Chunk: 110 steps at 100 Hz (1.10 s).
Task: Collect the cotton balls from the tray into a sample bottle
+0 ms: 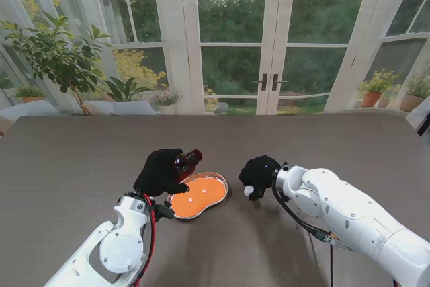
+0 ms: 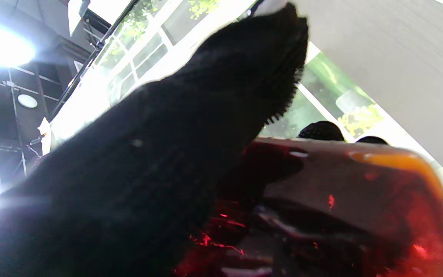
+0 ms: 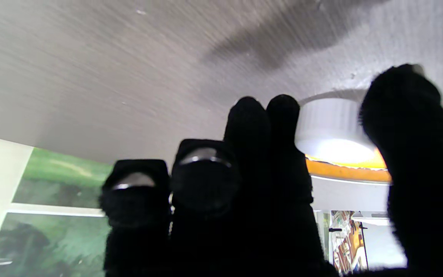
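Left robot hand point(image 1: 161, 171) grips amber bottle point(image 1: 190, 160); right robot hand point(image 1: 259, 174) apparently pinches white cap point(image 1: 249, 191).

Orange tray point(image 1: 201, 195), kidney-shaped with a shiny metal rim, flat near mid-worktop. Two small white cotton balls point(image 1: 193, 199) on it, a bit apart. Dark amber sample bottle point(image 1: 189, 159) tilted at the tray's far-left edge, mouth open. White round cap point(image 1: 248, 191) off, just right of tray.
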Each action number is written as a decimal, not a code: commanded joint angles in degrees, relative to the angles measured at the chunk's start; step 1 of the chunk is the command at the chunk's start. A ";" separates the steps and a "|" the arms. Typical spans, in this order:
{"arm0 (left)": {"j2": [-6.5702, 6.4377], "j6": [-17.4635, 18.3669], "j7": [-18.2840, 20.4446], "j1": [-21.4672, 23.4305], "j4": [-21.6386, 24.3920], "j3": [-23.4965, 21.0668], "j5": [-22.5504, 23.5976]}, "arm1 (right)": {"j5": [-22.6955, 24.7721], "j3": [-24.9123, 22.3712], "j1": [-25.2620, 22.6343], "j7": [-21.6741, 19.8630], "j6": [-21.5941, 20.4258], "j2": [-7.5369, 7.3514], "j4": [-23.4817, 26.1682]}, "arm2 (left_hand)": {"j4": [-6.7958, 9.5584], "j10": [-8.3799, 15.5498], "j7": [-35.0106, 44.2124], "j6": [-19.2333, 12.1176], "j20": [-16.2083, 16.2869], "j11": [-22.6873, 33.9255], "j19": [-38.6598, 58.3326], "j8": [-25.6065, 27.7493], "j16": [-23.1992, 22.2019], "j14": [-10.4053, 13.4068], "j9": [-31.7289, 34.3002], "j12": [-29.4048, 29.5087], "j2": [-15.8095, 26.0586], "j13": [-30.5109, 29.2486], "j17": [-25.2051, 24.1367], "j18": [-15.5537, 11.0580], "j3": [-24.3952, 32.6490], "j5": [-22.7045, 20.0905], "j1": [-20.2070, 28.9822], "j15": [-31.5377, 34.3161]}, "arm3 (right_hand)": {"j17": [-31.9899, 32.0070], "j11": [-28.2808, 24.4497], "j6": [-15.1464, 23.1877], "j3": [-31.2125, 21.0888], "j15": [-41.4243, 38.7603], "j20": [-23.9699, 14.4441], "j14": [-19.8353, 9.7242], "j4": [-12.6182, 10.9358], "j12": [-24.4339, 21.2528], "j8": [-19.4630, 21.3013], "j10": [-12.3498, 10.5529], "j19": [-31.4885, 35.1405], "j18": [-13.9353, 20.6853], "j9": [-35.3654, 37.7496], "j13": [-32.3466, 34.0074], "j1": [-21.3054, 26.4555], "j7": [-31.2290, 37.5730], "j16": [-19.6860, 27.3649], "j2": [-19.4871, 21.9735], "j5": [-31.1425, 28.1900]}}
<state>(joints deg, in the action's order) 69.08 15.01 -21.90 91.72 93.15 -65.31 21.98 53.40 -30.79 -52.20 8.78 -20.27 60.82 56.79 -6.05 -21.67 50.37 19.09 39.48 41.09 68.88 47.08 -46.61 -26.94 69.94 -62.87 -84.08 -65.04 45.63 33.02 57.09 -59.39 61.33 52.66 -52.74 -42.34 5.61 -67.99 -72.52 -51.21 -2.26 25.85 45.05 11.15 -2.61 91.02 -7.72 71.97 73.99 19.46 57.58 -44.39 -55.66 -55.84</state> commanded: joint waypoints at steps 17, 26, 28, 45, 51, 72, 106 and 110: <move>0.12 -0.27 1.28 0.02 0.29 0.12 -0.39 | -0.44 3.74 2.18 -0.28 -2.26 0.40 -2.86 | 1.72 -2.65 17.84 -3.23 3.03 6.32 33.51 3.72 -4.79 -2.76 3.95 -2.90 61.24 -6.51 5.53 0.95 3.75 -5.38 5.17 26.00 | -0.13 -0.79 7.39 -7.20 0.03 0.53 -2.56 -2.55 -0.70 -1.35 -1.53 0.47 0.92 1.59 1.70 4.15 7.33 0.33 1.22 -2.11; 0.11 -0.32 1.37 -0.01 0.25 0.17 -0.46 | -0.91 4.76 2.61 0.18 -2.41 0.64 -3.67 | 1.71 -2.52 17.78 -3.15 3.04 6.36 33.51 3.67 -4.79 -2.77 4.00 -2.91 61.25 -6.51 5.53 0.95 3.74 -5.43 5.12 26.01 | -0.08 -0.47 7.46 -7.10 0.09 0.57 -2.66 -2.48 -1.02 -1.60 -1.57 0.39 0.95 1.54 1.73 3.96 7.16 0.34 1.18 -2.03; 0.11 -0.34 1.38 -0.01 0.25 0.18 -0.48 | -1.09 4.88 2.63 0.20 -2.42 0.70 -3.80 | 1.71 -2.57 17.76 -3.17 3.04 6.35 33.51 3.65 -4.79 -2.77 3.99 -2.91 61.23 -6.51 5.53 0.96 3.75 -5.43 5.14 26.01 | -0.08 -0.39 7.36 -7.08 0.08 0.58 -2.59 -2.48 -1.09 -1.67 -1.52 0.38 0.96 1.48 1.72 3.95 7.08 0.33 1.19 -1.93; 0.12 -0.51 1.45 0.01 0.30 0.24 -0.66 | -1.78 6.22 3.08 0.68 -2.63 1.02 -4.79 | 1.73 -2.56 17.68 -3.14 3.07 6.38 33.46 3.56 -4.79 -2.81 4.05 -2.92 61.17 -6.59 5.46 1.15 3.80 -5.50 5.13 26.05 | 0.04 0.38 6.51 -6.75 0.47 0.69 -2.73 -2.12 -1.57 -1.89 -1.39 0.18 1.18 0.68 1.71 3.21 6.27 0.47 0.61 -0.85; 0.12 -0.51 1.48 -0.01 0.27 0.28 -0.68 | -1.74 6.63 3.24 0.77 -2.59 1.01 -4.95 | 1.74 -2.63 17.61 -3.14 3.10 6.36 33.43 3.51 -4.78 -2.74 4.06 -2.91 61.18 -6.62 5.46 1.21 3.83 -5.47 5.11 26.07 | 0.07 0.52 6.37 -6.65 0.62 0.73 -2.79 -1.91 -1.61 -1.80 -1.40 0.14 1.24 0.42 1.72 3.07 6.04 0.52 -0.08 -0.56; 0.16 -0.55 1.60 -0.20 0.05 0.53 -0.97 | -1.61 7.18 3.28 0.99 -2.45 0.87 -5.37 | 1.75 -2.61 17.58 -3.16 3.19 6.38 33.46 3.45 -4.76 -2.78 4.16 -2.91 61.12 -6.71 5.51 1.24 3.91 -5.50 5.10 26.10 | 0.18 0.52 5.73 -7.14 0.42 0.81 -2.83 -0.93 -1.60 -1.31 -1.19 0.02 1.37 0.01 1.74 2.75 5.70 0.35 -3.69 -0.07; 0.20 -0.52 1.63 -0.39 -0.23 0.76 -1.16 | -1.63 8.64 3.55 1.75 -2.24 0.99 -6.17 | 1.77 -2.57 17.60 -3.16 3.31 6.45 33.55 3.37 -4.69 -2.74 4.36 -2.92 60.99 -6.95 5.77 1.29 4.10 -5.59 5.01 26.18 | 0.27 -0.16 4.32 -8.53 0.03 0.89 -3.49 -0.34 -1.65 0.89 -1.09 -0.06 1.57 -0.57 1.78 0.44 3.71 0.16 -6.77 -0.76; 0.20 -0.49 1.62 -0.39 -0.26 0.77 -1.16 | -1.72 9.04 3.72 1.82 -2.27 1.04 -6.35 | 1.79 -2.57 17.60 -3.12 3.32 6.46 33.57 3.36 -4.68 -2.75 4.40 -2.91 60.98 -6.96 5.81 1.32 4.15 -5.61 5.04 26.18 | 0.27 -0.29 4.25 -8.56 -0.15 0.89 -3.43 -0.38 -1.67 1.17 -1.01 -0.06 1.58 -0.51 1.82 0.27 3.67 0.08 -6.62 -0.77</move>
<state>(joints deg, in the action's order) 69.07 14.62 -21.38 91.29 92.88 -64.58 21.05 51.43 -22.52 -48.25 11.60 -22.43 61.73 51.25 -6.05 -21.67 50.37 19.09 39.48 41.09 68.88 47.08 -46.61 -26.94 69.95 -62.87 -84.08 -65.04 45.63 33.02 57.09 -59.39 61.33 52.66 -52.52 -42.11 5.61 -71.49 -71.84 -51.17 -2.73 25.85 43.62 12.31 -2.70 90.46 -7.26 71.14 73.81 18.64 62.15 -44.28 -60.85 -55.17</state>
